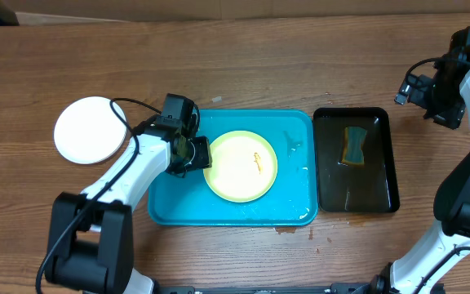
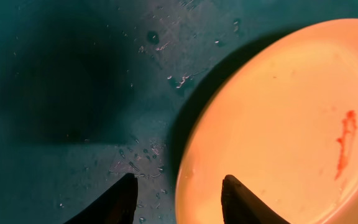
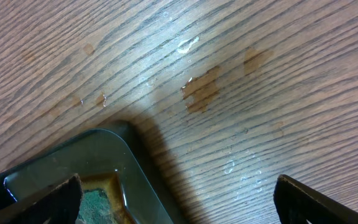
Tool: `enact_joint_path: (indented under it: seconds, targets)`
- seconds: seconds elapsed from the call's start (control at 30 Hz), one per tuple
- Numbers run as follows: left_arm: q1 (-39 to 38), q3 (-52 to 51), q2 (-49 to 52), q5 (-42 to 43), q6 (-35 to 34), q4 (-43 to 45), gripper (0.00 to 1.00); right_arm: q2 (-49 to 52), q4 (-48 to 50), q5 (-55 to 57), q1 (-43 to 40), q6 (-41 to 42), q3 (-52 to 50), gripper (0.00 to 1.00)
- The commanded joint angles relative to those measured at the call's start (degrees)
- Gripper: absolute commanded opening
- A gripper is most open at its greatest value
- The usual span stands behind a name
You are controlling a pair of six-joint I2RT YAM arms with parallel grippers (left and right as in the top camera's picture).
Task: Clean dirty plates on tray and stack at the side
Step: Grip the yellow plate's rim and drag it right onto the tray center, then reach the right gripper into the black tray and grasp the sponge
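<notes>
Reaching low across the turquoise rectangular plastic tray (image 1: 170,204), the left gripper (image 2: 179,177) sets parted jaws astride the rim of the pale yellow round plate (image 1: 233,175); the right gripper (image 3: 178,186) hangs raised, jaws spread wide.

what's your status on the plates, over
Left gripper open at rim of yellow plate; right gripper open above table by black tray. Plate smeared, in blue tray; white plate off to the side. Nothing blocking.

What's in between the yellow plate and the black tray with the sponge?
Only the blue tray itself: its wet, bare floor and its rim. The overhead view shows it.
</notes>
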Motion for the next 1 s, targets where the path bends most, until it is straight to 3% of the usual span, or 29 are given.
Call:
enact_joint_path:
  seconds: [0.0,0.03,0.3,0.67,0.83,0.97]
  targets:
    - [-1.1,0.6,3.0,-0.6,1.0,0.2,0.18,-1.1,0.2,0.4,-0.2,0.2,0.7,1.0]
    - [-1.2,0.6,3.4,-0.5,1.0,0.2,0.13,-1.1,0.2,0.4,-0.2,0.2,0.7,1.0]
    - [-1.2,0.6,4.3,-0.4,0.6,0.9,0.04,-1.1,0.2,0.4,-0.2,0.2,0.7,1.0]
    - [-1.6,0.6,5.1,-1.3,-3.9,5.4,0.04,-1.1,0.2,0.4,-0.2,0.2,0.7,1.0]
    - [-1.5,0.6,5.1,-2.2,-2.6,5.6,0.07,-1.1,0.2,0.4,-0.2,0.2,0.7,1.0]
    - [-1.6,0.6,5.1,-2.6,-2.6,5.9,0.22,-1.1,2.1,-0.4,-0.2,0.3,0.7,1.0]
